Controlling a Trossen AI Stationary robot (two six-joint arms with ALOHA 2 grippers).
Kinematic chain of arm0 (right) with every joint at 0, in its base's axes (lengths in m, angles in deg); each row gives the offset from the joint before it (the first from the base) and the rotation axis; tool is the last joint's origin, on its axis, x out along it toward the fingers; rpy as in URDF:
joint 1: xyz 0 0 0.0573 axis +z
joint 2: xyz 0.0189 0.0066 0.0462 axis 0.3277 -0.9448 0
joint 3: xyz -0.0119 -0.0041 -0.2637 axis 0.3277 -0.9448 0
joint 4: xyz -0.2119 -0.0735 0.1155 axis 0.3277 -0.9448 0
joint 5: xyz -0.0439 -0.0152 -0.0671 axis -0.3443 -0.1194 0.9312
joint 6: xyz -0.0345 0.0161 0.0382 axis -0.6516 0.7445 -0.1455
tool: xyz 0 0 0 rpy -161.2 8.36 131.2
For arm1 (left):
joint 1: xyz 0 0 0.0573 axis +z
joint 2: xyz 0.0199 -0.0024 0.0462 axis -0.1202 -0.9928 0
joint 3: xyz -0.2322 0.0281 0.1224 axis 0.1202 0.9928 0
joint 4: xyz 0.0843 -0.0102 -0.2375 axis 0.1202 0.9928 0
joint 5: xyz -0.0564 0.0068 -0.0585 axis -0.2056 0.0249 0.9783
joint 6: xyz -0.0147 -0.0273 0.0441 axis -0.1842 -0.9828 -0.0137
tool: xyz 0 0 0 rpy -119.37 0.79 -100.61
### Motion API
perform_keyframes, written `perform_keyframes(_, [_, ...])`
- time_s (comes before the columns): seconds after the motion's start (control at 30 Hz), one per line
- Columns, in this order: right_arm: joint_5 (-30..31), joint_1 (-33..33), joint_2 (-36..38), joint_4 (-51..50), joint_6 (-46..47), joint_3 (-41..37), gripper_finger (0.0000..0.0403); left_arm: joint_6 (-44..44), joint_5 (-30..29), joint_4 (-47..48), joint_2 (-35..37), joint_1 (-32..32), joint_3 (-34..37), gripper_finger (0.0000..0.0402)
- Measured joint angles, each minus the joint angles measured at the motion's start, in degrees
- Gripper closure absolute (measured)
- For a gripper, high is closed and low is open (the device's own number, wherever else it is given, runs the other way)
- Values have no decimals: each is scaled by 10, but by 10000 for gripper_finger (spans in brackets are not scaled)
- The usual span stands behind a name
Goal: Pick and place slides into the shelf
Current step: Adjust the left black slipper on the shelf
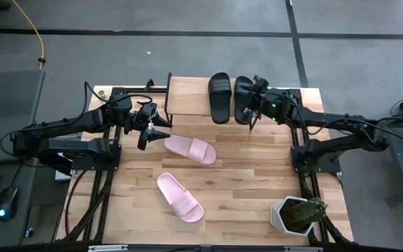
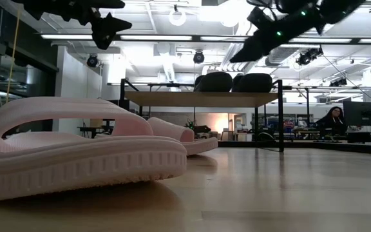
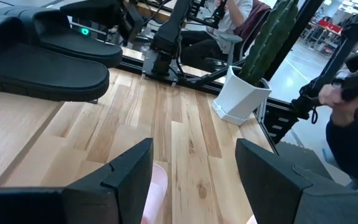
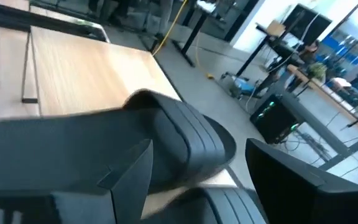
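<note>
Right gripper [image 1: 252,112] hangs over the right-hand black slide [image 1: 244,100] on the shelf [image 1: 187,98], fingers spread wide, nothing held; its arm reaches in from the right. 2 black slides sit on the shelf; 2 pink slides [image 1: 189,148] [image 1: 179,197] remain on the desk [image 1: 243,189]. Left gripper [image 1: 145,133], open and empty, hovers just beside the nearer pink slide's end.

No legible text, label, brand, number or sign appears in any view, whether on the slides [image 1: 189,149], the shelf [image 1: 187,95] or the bench [image 1: 243,182].
</note>
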Motion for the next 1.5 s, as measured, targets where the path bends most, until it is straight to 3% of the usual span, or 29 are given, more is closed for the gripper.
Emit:
perform_keyframes(0.1, [4, 6, -33, -33, 10, 42, 155, 0, 0, 0, 0, 0, 0, 185])
perform_keyframes(0.37, [106, 22, -130, -37, -31, 86, 155, 0, 0, 4, 0, 0, 0, 185])
perform_keyframes(0.53, [110, 22, -159, -17, -35, 97, 155, 0, 0, 4, 0, 0, 0, 185])
perform_keyframes(0.83, [128, 22, -166, -12, -35, 102, 163, 0, 0, 3, 0, 0, 0, 185])
perform_keyframes(1.23, [144, 19, -166, -6, -31, 102, 259, 0, 0, 2, 0, 0, 0, 185])
perform_keyframes(1.5, [117, 1, -166, -13, -20, 102, 255, 0, 0, 2, 0, 0, 0, 185])
